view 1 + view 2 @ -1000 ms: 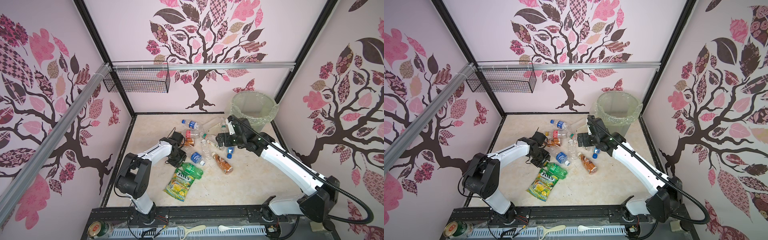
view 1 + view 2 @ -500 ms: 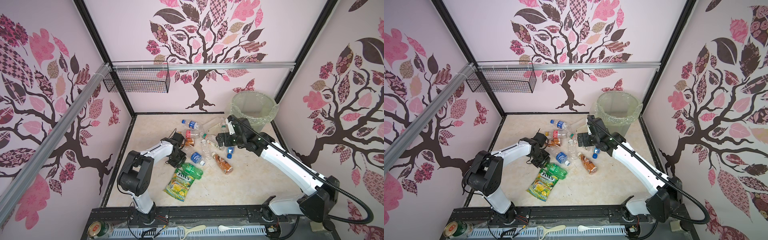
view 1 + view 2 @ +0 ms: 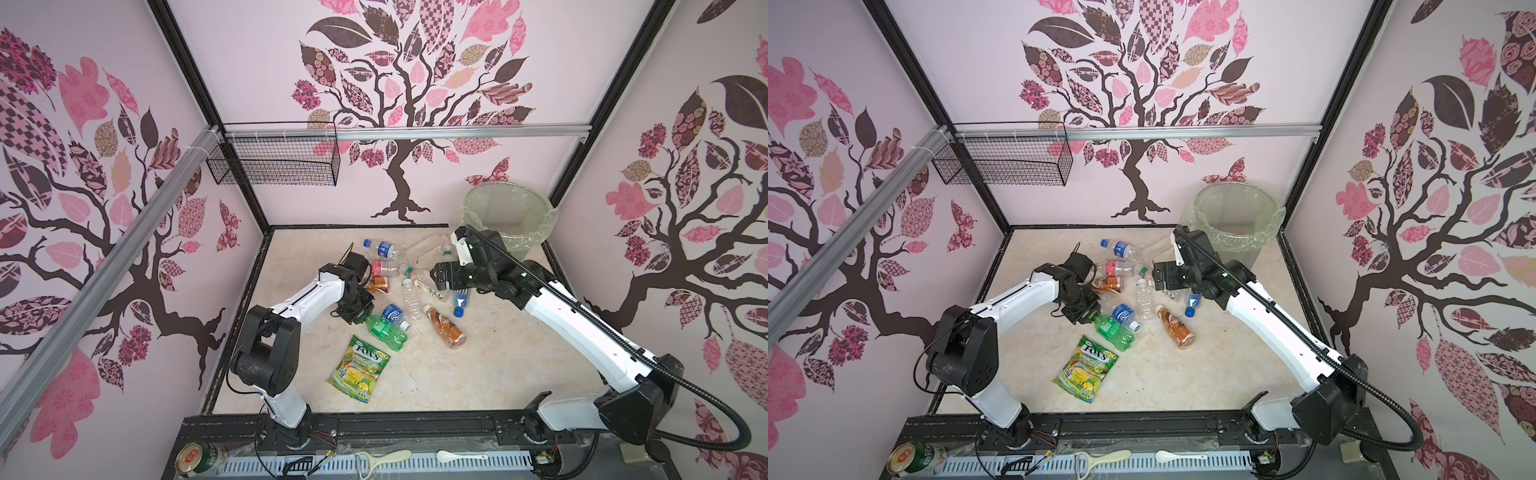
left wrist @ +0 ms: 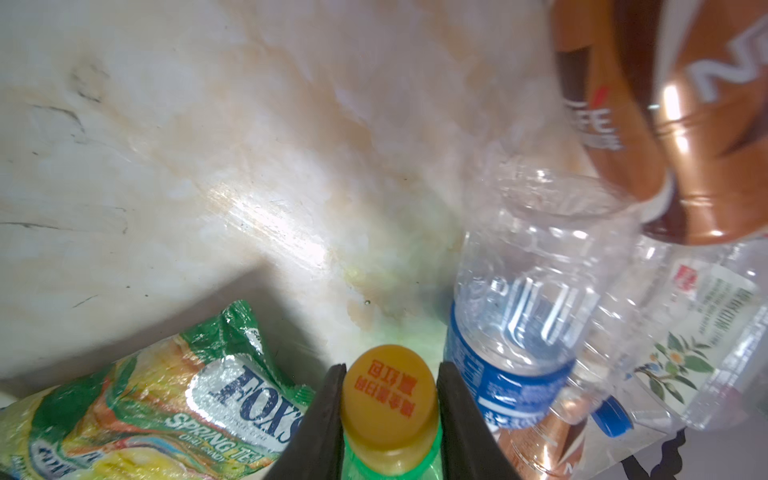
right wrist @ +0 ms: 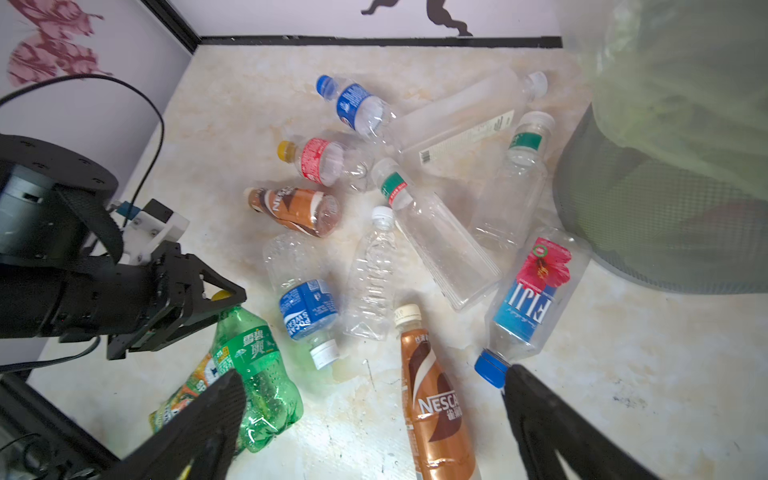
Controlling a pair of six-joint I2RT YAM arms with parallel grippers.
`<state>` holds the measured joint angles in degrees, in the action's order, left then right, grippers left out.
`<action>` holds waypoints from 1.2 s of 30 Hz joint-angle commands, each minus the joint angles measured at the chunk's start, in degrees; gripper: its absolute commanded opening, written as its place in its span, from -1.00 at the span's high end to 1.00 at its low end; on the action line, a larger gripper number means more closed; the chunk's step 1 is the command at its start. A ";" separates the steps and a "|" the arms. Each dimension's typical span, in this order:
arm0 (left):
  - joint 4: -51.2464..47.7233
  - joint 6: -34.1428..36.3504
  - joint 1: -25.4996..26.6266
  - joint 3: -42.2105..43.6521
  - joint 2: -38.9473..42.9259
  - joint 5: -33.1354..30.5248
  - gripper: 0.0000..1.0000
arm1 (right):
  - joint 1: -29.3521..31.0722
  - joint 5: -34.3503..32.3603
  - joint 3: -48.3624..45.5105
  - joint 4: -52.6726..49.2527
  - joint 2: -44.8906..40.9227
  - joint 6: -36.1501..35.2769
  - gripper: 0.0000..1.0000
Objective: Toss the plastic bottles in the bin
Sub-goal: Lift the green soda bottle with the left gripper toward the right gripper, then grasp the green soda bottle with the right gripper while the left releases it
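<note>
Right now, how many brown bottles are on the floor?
2. The far brown bottle lies beside the red-label bottle; the near brown bottle lies right of the green bottle. None seems hidden.

The left arm rises from the near edge of the table, elbow folded by the left edge, forearm running toward the middle. Its left pincer sits low over the table, jaws clamped on the capped neck of the green bottle. The right arm stretches from the near right corner toward the middle. The right pincer hangs above the table, jaws spread wide, empty.
</note>
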<state>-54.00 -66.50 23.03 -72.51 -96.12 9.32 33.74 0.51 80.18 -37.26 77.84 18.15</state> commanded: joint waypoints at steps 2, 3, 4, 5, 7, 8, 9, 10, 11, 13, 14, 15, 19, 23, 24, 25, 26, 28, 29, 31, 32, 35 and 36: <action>-3.43 7.30 0.09 -9.41 3.98 -4.43 0.58 | 0.38 7.68 5.65 -2.47 0.36 1.31 -0.99; -2.73 8.31 0.11 -11.31 4.21 -5.22 0.58 | 0.36 9.33 6.53 -2.55 0.52 1.39 -0.99; -1.09 9.71 0.09 -13.16 4.46 -6.06 0.58 | 0.34 11.32 7.50 -2.56 0.75 1.39 -0.99; 0.43 10.59 0.09 -15.36 4.49 -6.89 0.58 | 0.38 12.98 8.38 -2.62 1.14 1.38 -0.99; 4.03 12.20 0.09 -18.91 4.12 -7.34 0.57 | 0.28 15.72 9.59 -2.35 1.91 1.86 -0.99; 5.92 13.04 0.09 -21.06 3.60 -7.30 0.57 | 0.29 17.30 9.92 -1.85 2.36 2.08 -0.99; 7.04 13.60 0.08 -22.69 3.06 -7.33 0.57 | 0.28 18.31 10.23 -1.33 2.60 2.38 -0.99; 8.18 14.23 0.09 -25.08 2.28 -7.12 0.57 | 0.28 19.40 10.49 -0.67 2.91 2.84 -0.99; 9.43 14.91 0.05 -27.72 1.40 -5.92 0.58 | 0.30 20.35 10.73 0.09 3.17 3.07 -0.99; 11.53 16.15 0.54 -31.67 -0.37 -3.53 0.58 | 0.28 21.32 11.59 1.23 3.85 3.45 -0.99; 11.87 16.67 0.93 -34.08 -1.32 -2.63 0.57 | 0.28 21.43 11.92 1.75 4.13 3.51 -0.99; 12.38 17.15 1.26 -36.01 -1.96 -1.46 0.58 | 0.28 21.37 12.32 2.12 4.32 3.19 -0.99; 13.99 19.00 3.16 -41.41 -3.80 2.69 0.60 | 0.31 19.66 14.12 1.50 5.65 0.04 -0.99; 11.86 20.78 4.42 -44.77 -4.77 4.58 0.62 | 0.28 12.74 16.08 0.30 6.30 -3.23 -0.99; 11.65 21.16 4.64 -45.04 -4.74 4.91 0.62 | 0.28 11.33 16.53 -0.11 6.75 -4.03 -0.99; 11.63 21.47 4.90 -45.09 -4.53 5.17 0.62 | 0.32 9.73 17.04 -0.52 7.18 -4.79 -0.98; 11.95 21.74 5.16 -44.94 -4.44 5.63 0.62 | 0.28 8.19 17.33 -0.58 7.46 -5.59 -0.98; 12.29 21.93 5.58 -44.66 -4.15 6.22 0.62 | 0.33 6.14 17.72 -0.31 8.02 -6.23 -0.96; 12.34 21.82 5.77 -44.52 -4.00 6.32 0.62 | 0.30 5.23 17.94 -0.19 8.59 -6.69 -0.93; 12.48 21.76 6.04 -44.21 -3.69 6.41 0.62 | 0.34 4.59 18.66 -0.32 9.58 -7.15 -0.90; 12.46 21.68 6.02 -44.19 -3.58 6.58 0.62 | 0.28 4.71 18.78 -0.03 9.98 -7.17 -0.87; 12.30 21.39 6.09 -43.87 -2.80 6.22 0.63 | 0.34 5.78 18.43 1.17 10.98 -6.77 -0.80; 12.18 21.41 6.09 -43.77 -2.56 5.86 0.63 | 0.32 6.02 18.52 1.14 11.33 -6.73 -0.77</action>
<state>-42.11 -46.00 29.19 -115.39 -100.44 14.87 33.74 7.46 97.10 -36.64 87.81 12.23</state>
